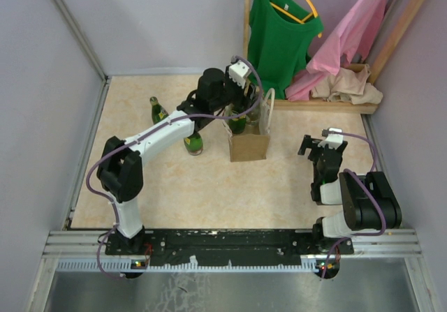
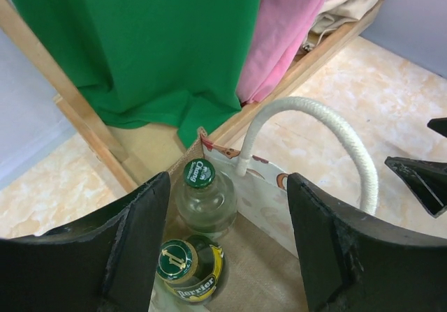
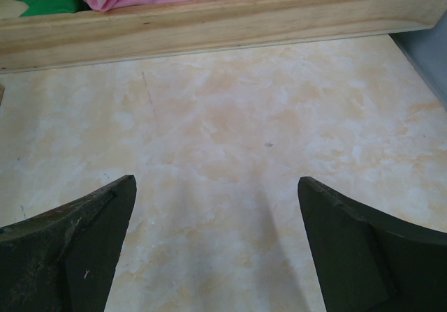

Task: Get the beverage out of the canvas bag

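Note:
The tan canvas bag (image 1: 249, 144) stands upright mid-table with white looped handles (image 2: 316, 114). Inside it, in the left wrist view, stand a clear bottle with a green Chang cap (image 2: 202, 195) and a green Perrier bottle (image 2: 187, 269). My left gripper (image 1: 237, 111) is open and empty, its jaws just above the bag's mouth with both bottle tops between the fingers (image 2: 229, 181). My right gripper (image 1: 316, 149) is open and empty over bare table to the right of the bag (image 3: 216, 181).
Two green bottles (image 1: 157, 109) (image 1: 193, 143) stand on the table left of the bag. A wooden rack (image 1: 328, 104) at the back right holds a green shirt (image 1: 279, 36), pink cloth (image 1: 346, 40) and beige cloth. Grey walls enclose the table.

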You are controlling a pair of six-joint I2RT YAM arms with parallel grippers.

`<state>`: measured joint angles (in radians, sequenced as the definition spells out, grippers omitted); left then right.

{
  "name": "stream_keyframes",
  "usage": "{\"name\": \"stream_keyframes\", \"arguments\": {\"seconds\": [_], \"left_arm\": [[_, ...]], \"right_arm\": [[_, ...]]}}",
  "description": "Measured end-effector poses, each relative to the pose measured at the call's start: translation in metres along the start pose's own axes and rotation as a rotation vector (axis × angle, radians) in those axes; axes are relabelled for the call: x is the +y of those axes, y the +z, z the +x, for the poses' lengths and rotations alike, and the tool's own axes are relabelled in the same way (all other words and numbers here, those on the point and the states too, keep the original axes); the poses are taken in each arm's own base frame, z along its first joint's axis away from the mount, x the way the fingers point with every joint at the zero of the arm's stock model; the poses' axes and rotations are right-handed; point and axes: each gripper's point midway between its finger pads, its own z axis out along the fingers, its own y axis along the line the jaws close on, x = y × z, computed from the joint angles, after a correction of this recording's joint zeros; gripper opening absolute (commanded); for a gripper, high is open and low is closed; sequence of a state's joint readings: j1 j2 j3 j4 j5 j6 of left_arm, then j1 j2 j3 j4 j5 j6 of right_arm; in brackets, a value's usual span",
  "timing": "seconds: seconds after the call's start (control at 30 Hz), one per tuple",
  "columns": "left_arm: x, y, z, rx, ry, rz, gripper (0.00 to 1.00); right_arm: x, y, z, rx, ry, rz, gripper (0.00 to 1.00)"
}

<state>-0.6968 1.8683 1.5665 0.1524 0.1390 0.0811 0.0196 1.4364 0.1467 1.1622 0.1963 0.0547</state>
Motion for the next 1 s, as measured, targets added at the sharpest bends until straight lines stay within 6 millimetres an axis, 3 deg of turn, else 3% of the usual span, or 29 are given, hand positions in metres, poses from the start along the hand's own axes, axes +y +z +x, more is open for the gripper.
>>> {"name": "stream_keyframes", "arguments": {"seconds": [0.3,0.5,1.0], "left_arm": [[0.023,0.007,0.033,0.059,-0.063,-0.048,0.74],[0.034,0.006,0.045,0.079,-0.088,-0.074,0.74],[0.026,0.009,0.087,0.125,-0.126,-0.037,0.7]], "right_arm": [[0.0,0.0,0.0,0.0,0.0,0.0,0.99],[0.0,0.0,0.0,0.0,0.0,0.0,0.99],[0.0,0.0,0.0,0.0,0.0,0.0,0.99]]}}
